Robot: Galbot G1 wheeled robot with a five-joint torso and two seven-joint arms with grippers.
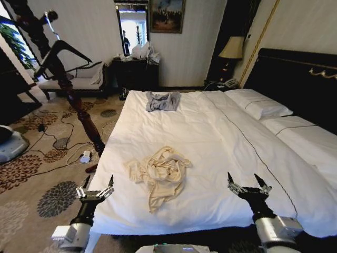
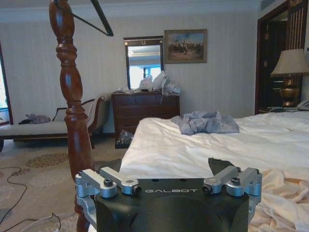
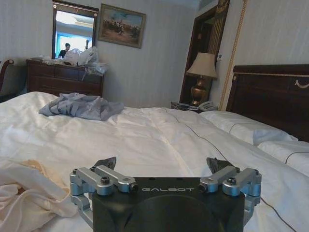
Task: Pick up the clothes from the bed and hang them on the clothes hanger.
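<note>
The clothes, a crumpled cream shirt, lie on the bed near its foot, and also appear in the wrist views. My left gripper hovers open at the bed's foot corner, left of the shirt. My right gripper stands open over the sheet to the shirt's right, with nothing between its fingers. The black clothes hanger hangs high on a dark wooden stand left of the bed.
The turned-wood coat stand rises beside the bed's left corner. A grey-blue garment lies at the far end of the sheet. Cables cross the patterned carpet. Pillows and the headboard are on the right.
</note>
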